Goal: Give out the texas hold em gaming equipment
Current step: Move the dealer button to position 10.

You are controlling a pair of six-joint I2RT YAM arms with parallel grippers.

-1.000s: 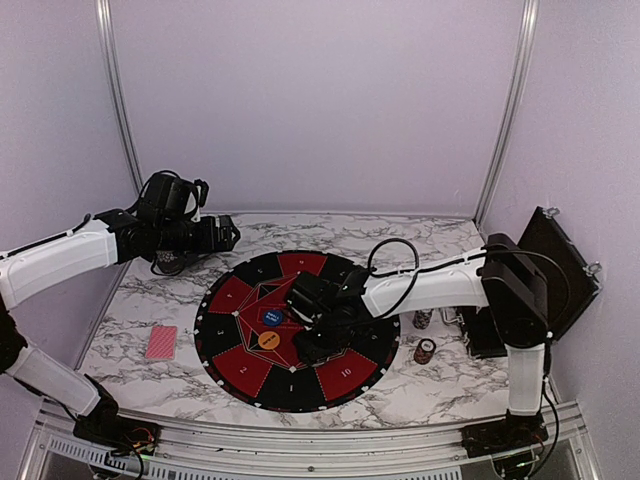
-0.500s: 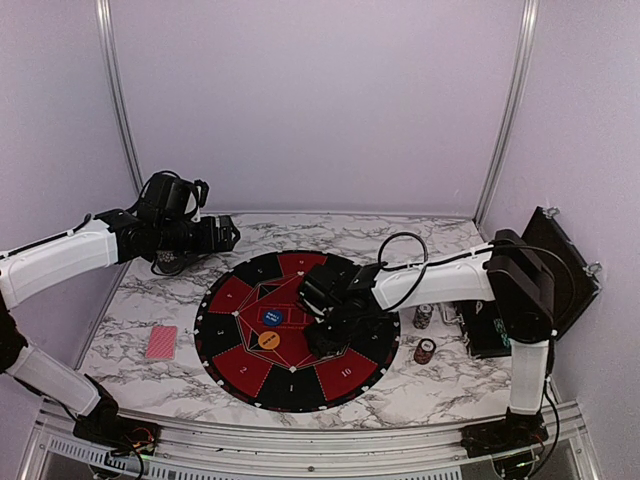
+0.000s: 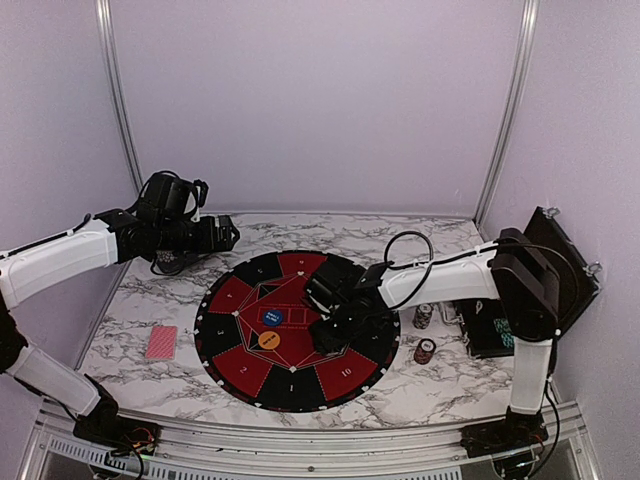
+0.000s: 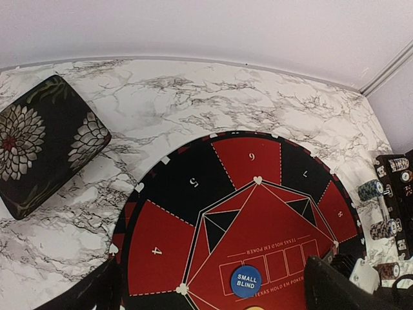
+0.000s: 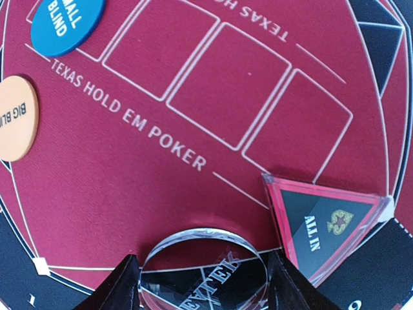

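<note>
My right gripper (image 5: 203, 292) is shut on a clear round disc (image 5: 203, 268) with engraved letters, held low over the red centre of the mat (image 3: 240, 370). A triangular "ALL IN" marker (image 5: 322, 223) lies just to the disc's right. The blue "SMALL BLIND" marker (image 3: 271, 315) and the orange disc (image 3: 268, 339) lie on the mat, left of the right gripper (image 3: 335, 333). A red-backed card stack (image 3: 160, 342) lies on the marble at the left. Striped chip stacks (image 3: 423, 316) stand right of the mat. My left gripper (image 3: 230, 232) hangs open and high at the back left.
A black case (image 3: 560, 270) stands open at the right edge, with the chip stacks (image 4: 371, 189) beside it. A black floral-patterned box (image 4: 42, 139) lies at the back left under my left arm. Walls close the back and sides.
My right gripper has slid a little to the right over the mat with the clear disc in it. The left arm has not moved.
</note>
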